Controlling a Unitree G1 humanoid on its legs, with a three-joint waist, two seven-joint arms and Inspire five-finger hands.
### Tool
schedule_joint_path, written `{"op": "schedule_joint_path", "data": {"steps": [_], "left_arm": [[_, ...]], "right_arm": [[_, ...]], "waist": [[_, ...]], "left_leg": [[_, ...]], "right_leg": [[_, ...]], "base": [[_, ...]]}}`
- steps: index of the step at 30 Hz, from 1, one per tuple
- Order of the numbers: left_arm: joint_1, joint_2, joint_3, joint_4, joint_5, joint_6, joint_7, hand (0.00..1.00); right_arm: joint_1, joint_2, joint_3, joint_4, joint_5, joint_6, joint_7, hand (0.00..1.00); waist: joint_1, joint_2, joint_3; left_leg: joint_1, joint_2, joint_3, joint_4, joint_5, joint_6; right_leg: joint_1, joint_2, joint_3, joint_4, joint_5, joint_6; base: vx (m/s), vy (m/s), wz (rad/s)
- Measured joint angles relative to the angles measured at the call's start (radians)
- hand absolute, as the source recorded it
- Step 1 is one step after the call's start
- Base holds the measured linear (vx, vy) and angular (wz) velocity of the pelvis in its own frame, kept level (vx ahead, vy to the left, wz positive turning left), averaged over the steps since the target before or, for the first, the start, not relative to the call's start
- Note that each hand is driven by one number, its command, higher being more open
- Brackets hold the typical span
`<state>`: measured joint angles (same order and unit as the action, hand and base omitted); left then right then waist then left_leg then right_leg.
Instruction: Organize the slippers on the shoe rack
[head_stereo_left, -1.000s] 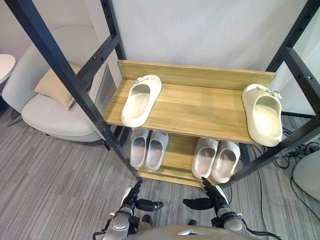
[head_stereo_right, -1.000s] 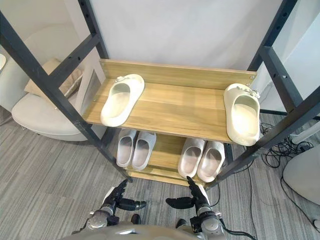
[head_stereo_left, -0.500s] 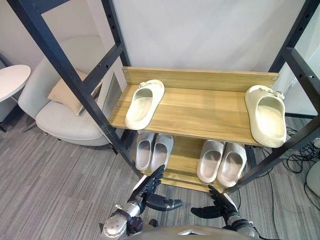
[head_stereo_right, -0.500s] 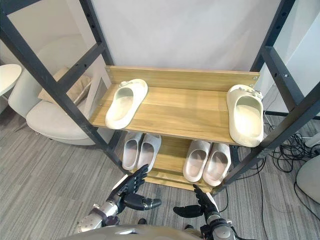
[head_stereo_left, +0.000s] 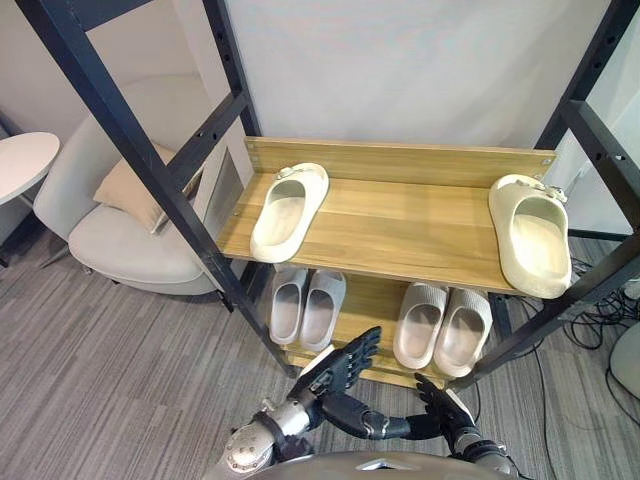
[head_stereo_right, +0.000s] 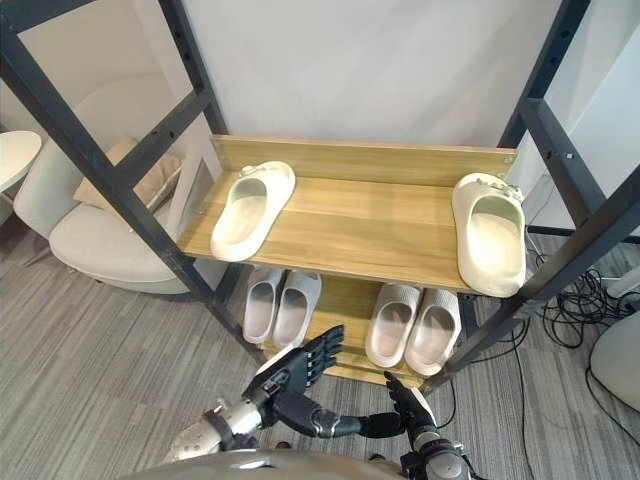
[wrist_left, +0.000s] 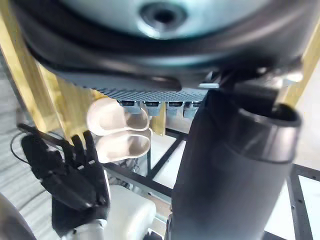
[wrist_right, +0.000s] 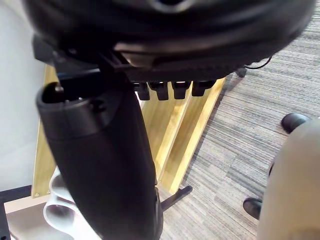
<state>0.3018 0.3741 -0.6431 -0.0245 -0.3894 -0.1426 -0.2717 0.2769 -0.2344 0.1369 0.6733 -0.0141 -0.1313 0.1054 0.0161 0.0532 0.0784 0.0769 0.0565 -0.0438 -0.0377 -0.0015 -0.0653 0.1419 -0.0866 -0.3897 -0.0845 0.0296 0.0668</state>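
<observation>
Slippers, two cream above, four grey below

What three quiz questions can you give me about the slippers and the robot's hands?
1. True or false: the left cream slipper and the right cream slipper on the top shelf lie side by side, touching.
2. How many pale grey slippers lie on the lower shelf? A two, B four, C six.
3. Fill the gap: the ___ hand is held up in front of the lower shelf, fingers spread.
Key: 1 false, they lie at opposite ends. 2 B, in two pairs. 3 left hand; the right hand is lower, also open.
</observation>
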Motion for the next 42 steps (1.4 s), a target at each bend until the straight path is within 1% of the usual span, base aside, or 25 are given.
{"op": "schedule_joint_path", "data": {"steps": [7, 9, 12, 14, 18, 23, 24, 27, 30, 32, 33, 36, 38, 39, 42], "left_arm": [[-0.069, 0.006, -0.052, -0.093, -0.116, 0.014, -0.002, 1.0], [-0.093, 0.0, -0.082, -0.122, -0.152, 0.021, -0.002, 1.0], [-0.103, -0.013, -0.103, -0.153, -0.169, 0.023, -0.002, 1.0], [-0.127, -0.023, -0.125, -0.189, -0.172, 0.027, -0.002, 1.0], [-0.163, -0.051, -0.129, -0.263, -0.21, 0.031, 0.002, 1.0], [-0.173, -0.076, -0.121, -0.34, -0.211, 0.029, 0.042, 1.0], [-0.173, -0.093, -0.113, -0.349, -0.207, 0.015, 0.063, 1.0], [-0.184, -0.116, -0.08, -0.35, -0.185, 0.01, 0.101, 1.0], [-0.223, -0.122, -0.024, -0.35, -0.135, 0.003, 0.151, 1.0], [-0.257, -0.134, 0.037, -0.35, -0.104, -0.005, 0.183, 1.0], [-0.259, -0.134, 0.041, -0.35, -0.102, -0.006, 0.186, 1.0], [-0.308, -0.134, 0.112, -0.35, -0.066, -0.011, 0.223, 1.0], [-0.349, -0.133, 0.18, -0.344, -0.027, -0.02, 0.252, 1.0], [-0.356, -0.132, 0.191, -0.341, -0.021, -0.023, 0.255, 1.0], [-0.41, -0.112, 0.28, -0.32, 0.077, -0.039, 0.31, 1.0]], "right_arm": [[0.0, 0.001, 0.014, 0.0, 0.0, 0.002, 0.0, 1.0], [0.0, 0.001, 0.015, 0.0, 0.0, 0.006, 0.0, 1.0], [0.0, 0.001, 0.017, 0.0, 0.0, 0.012, 0.0, 1.0], [0.0, 0.001, 0.02, 0.0, 0.0, 0.014, 0.0, 1.0], [0.001, 0.001, 0.039, 0.0, 0.0, 0.019, 0.0, 1.0], [0.002, 0.002, 0.043, 0.0, 0.0, 0.02, 0.0, 1.0], [0.003, 0.004, 0.043, 0.0, -0.001, 0.02, -0.001, 1.0], [0.003, 0.008, 0.043, 0.0, 0.0, 0.02, -0.001, 1.0], [0.003, 0.011, 0.043, 0.0, -0.001, 0.02, -0.006, 1.0], [0.003, 0.014, 0.043, 0.0, -0.001, 0.02, -0.009, 1.0], [0.004, 0.014, 0.043, 0.0, -0.001, 0.02, -0.009, 1.0], [0.003, 0.023, 0.042, 0.0, -0.001, 0.02, -0.01, 1.0], [0.001, 0.034, 0.042, 0.0, -0.001, 0.02, -0.01, 1.0], [0.001, 0.035, 0.042, 0.0, -0.001, 0.02, -0.01, 1.0], [0.001, 0.043, 0.042, 0.0, -0.002, 0.02, -0.01, 1.0]], "waist": [[-0.006, -0.003, -0.019], [-0.006, -0.005, -0.021], [-0.006, -0.007, -0.024], [-0.004, -0.01, -0.024], [-0.001, -0.021, -0.033], [0.002, -0.024, -0.037], [0.002, -0.025, -0.037], [0.003, -0.026, -0.038], [0.005, -0.027, -0.038], [0.005, -0.028, -0.039], [0.005, -0.028, -0.039], [0.004, -0.029, -0.039], [0.004, -0.032, -0.039], [0.004, -0.033, -0.039], [0.002, -0.039, -0.037]], "left_leg": [[0.009, -0.009, 0.0, -0.008, 0.004, 0.006], [0.01, -0.012, -0.002, -0.007, 0.003, 0.007], [0.013, -0.012, -0.003, -0.006, 0.002, 0.009], [0.017, -0.012, -0.003, -0.005, 0.002, 0.01], [0.033, -0.01, -0.001, -0.004, -0.001, 0.011], [0.044, -0.009, 0.005, -0.004, -0.004, 0.012], [0.044, -0.009, 0.005, -0.004, -0.004, 0.012], [0.044, -0.009, 0.004, -0.003, -0.004, 0.012], [0.044, -0.009, 0.004, -0.003, -0.004, 0.012], [0.042, -0.01, 0.002, -0.003, -0.004, 0.012], [0.042, -0.01, 0.002, -0.003, -0.004, 0.012], [0.04, -0.01, 0.0, -0.004, -0.004, 0.012], [0.039, -0.01, -0.001, -0.004, -0.004, 0.012], [0.039, -0.01, -0.001, -0.004, -0.004, 0.012], [0.037, -0.011, -0.002, -0.005, -0.004, 0.012]], "right_leg": [[0.004, -0.009, -0.001, 0.0, 0.0, 0.002], [0.01, -0.015, -0.002, 0.0, -0.001, 0.006], [0.012, -0.018, -0.002, 0.006, -0.004, 0.008], [0.009, -0.02, -0.001, 0.029, -0.017, 0.008], [0.009, -0.023, 0.003, 0.063, -0.037, 0.009], [0.013, -0.025, 0.01, 0.068, -0.041, 0.009], [0.013, -0.025, 0.011, 0.068, -0.041, 0.009], [0.013, -0.024, 0.01, 0.068, -0.041, 0.009], [0.015, -0.024, 0.01, 0.067, -0.041, 0.009], [0.015, -0.024, 0.008, 0.065, -0.041, 0.009], [0.015, -0.024, 0.008, 0.065, -0.041, 0.009], [0.015, -0.023, 0.006, 0.063, -0.041, 0.009], [0.015, -0.023, 0.004, 0.061, -0.041, 0.009], [0.015, -0.023, 0.004, 0.061, -0.041, 0.009], [0.014, -0.023, 0.003, 0.059, -0.041, 0.009]], "base": [[0.0, 0.009, 0.0], [-0.01, 0.037, 0.05], [0.0, 0.01, 0.01], [0.0, 0.0, 0.0], [0.0, 0.0, 0.0], [0.0, 0.003, -0.03], [0.0, 0.0, 0.0], [0.0, 0.0, 0.0], [0.0, 0.0, 0.0], [0.0, 0.0, 0.0], [0.0, 0.0, 0.0], [0.0, 0.0, 0.0], [0.0, 0.0, 0.0], [0.0, 0.0, 0.0], [0.0, 0.0, 0.0]]}}
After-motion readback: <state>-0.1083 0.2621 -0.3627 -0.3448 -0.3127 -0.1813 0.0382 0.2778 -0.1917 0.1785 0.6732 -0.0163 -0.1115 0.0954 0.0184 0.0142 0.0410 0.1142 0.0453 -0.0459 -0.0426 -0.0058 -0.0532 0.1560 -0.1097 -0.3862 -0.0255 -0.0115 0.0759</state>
